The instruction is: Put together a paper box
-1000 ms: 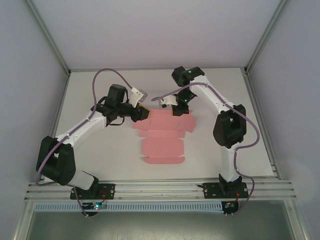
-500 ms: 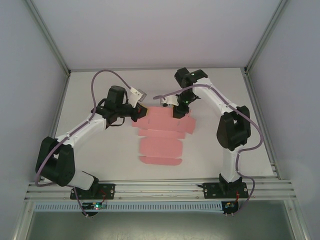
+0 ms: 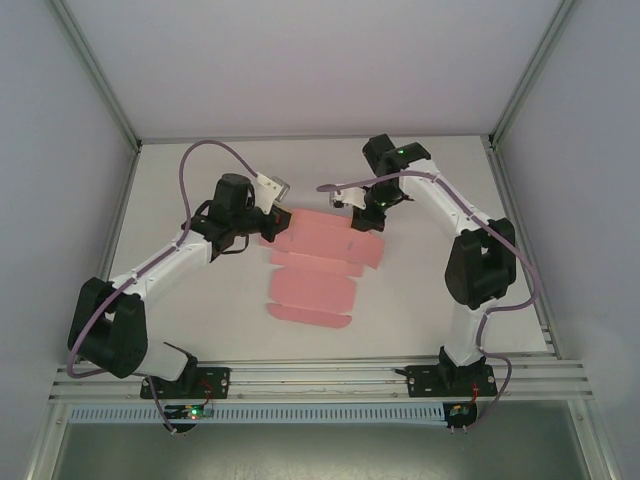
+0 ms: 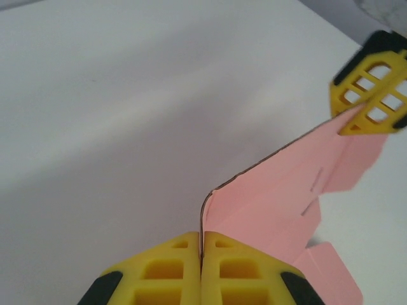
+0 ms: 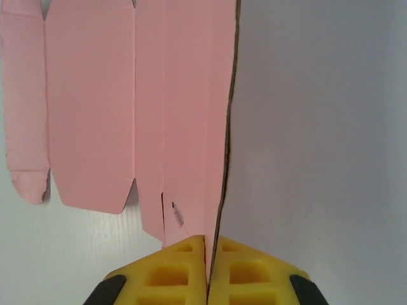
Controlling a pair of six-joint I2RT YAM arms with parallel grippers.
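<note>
The paper box (image 3: 310,288) is a flat light-pink die-cut sheet lying mid-table, with its far edge raised. My left gripper (image 3: 272,224) is at the sheet's far left corner. In the left wrist view that gripper (image 4: 201,236) is shut on the thin upturned corner of the paper box (image 4: 280,190), and the right arm's yellow fingers (image 4: 372,89) hold the other end. My right gripper (image 3: 361,217) is at the far right corner. In its wrist view it (image 5: 208,240) is shut on the sheet's edge (image 5: 219,159), while the panels and flaps (image 5: 89,108) spread to the left.
The white table (image 3: 200,300) runs to grey walls at the back and both sides. An aluminium rail (image 3: 320,378) crosses the near edge between the arm bases. Purple cables (image 3: 210,150) loop above both arms.
The left gripper has closed on the far left corner. The right gripper stayed at the far edge. The sheet's near end swung slightly left.
</note>
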